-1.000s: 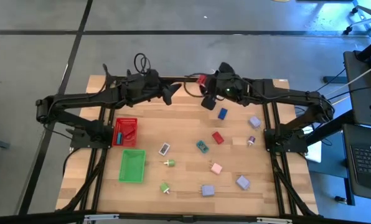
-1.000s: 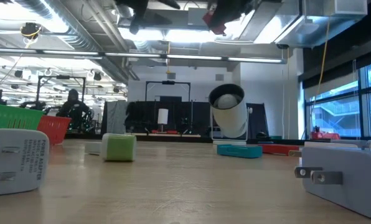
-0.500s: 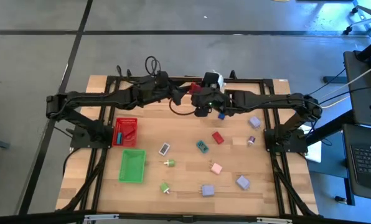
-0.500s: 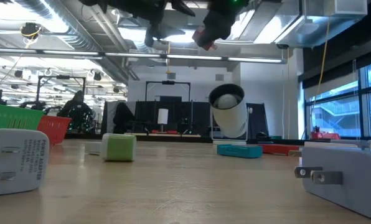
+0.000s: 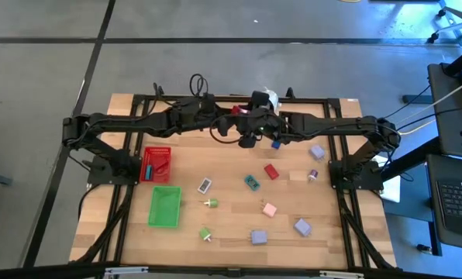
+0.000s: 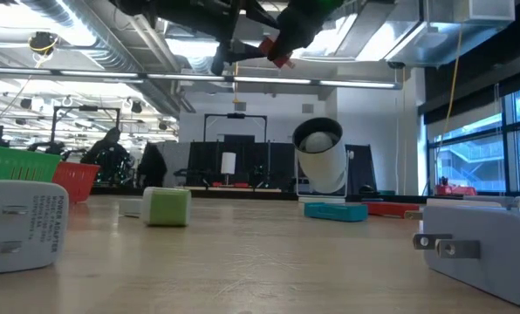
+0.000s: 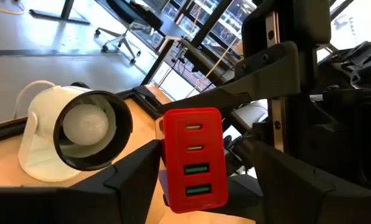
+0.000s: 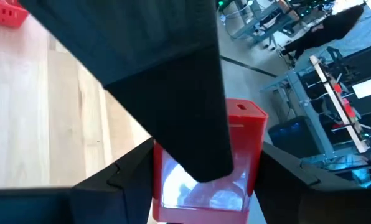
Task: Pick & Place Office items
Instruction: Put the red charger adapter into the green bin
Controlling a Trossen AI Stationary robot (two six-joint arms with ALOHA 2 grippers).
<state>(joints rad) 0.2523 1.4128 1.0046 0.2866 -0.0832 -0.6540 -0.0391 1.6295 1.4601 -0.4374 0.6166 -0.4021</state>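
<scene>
A red block (image 7: 195, 158) with several ports on one face hangs high above the far middle of the table, also in the low view (image 6: 277, 51). My right gripper (image 8: 205, 155) is shut on it. My left gripper (image 7: 205, 146) meets it from the table's left, open, with one finger on either side of the block. Other small office items lie on the wood: a blue block (image 5: 277, 143), a red one (image 5: 271, 171), a teal one (image 5: 252, 182), a pink one (image 5: 270, 209) and green pins (image 5: 210, 203). My right gripper pinches the red block between its two fingers by two opposite sides (image 8: 255, 163), coming from the table's right and slanting a little downward. The block is lifted clear, its port face turned toward the left gripper. My left gripper's fingers (image 7: 136, 177) flank the block; whether they touch it I cannot tell.
A white round black-centred object (image 5: 268, 97) stands at the far edge just behind both grippers. A red mesh tray (image 5: 156, 163) and a green one (image 5: 164, 206) sit at the left. Lavender blocks (image 5: 302, 226) lie near the right and front.
Both arms have come together over the far middle of the table and sunk a little. My right gripper has carried the red block toward the table's left and down, rolling it. My left gripper has gone toward the right until its fingers flank the block.
</scene>
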